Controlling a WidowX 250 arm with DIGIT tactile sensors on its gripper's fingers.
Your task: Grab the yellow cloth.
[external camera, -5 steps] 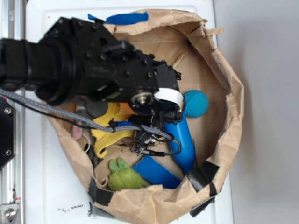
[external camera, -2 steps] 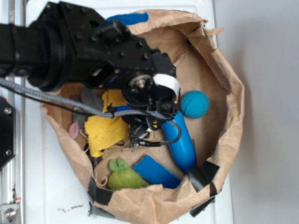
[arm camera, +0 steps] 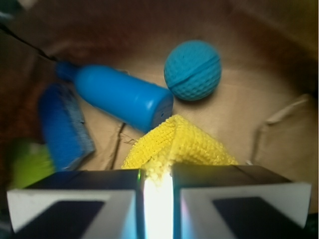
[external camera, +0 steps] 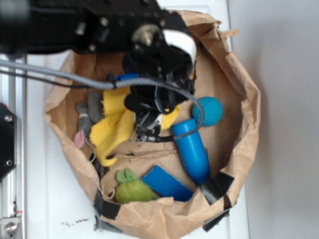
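Yellow cloth [arm camera: 177, 144] clamped in tool [arm camera: 157, 189], blue cylinder [arm camera: 122, 97] and ball [arm camera: 192, 70] just beyond

all items are being held inside the paper bag [external camera: 249, 99], which is lying on the table [external camera: 40, 199]. the cloth [external camera: 112, 129] is being pinched between the gripper [arm camera: 157, 191] jaws, a fold sticking out just beyond them. in the exterior view, the cylinder [external camera: 192, 149] is lying right of the cloth, the ball [external camera: 208, 110] just above its upper end. the flat block [external camera: 167, 183] is sitting below the cloth, the plush toy [external camera: 132, 188] left of it. the mouse toy [external camera: 84, 119] is lying at the cloth's left edge.
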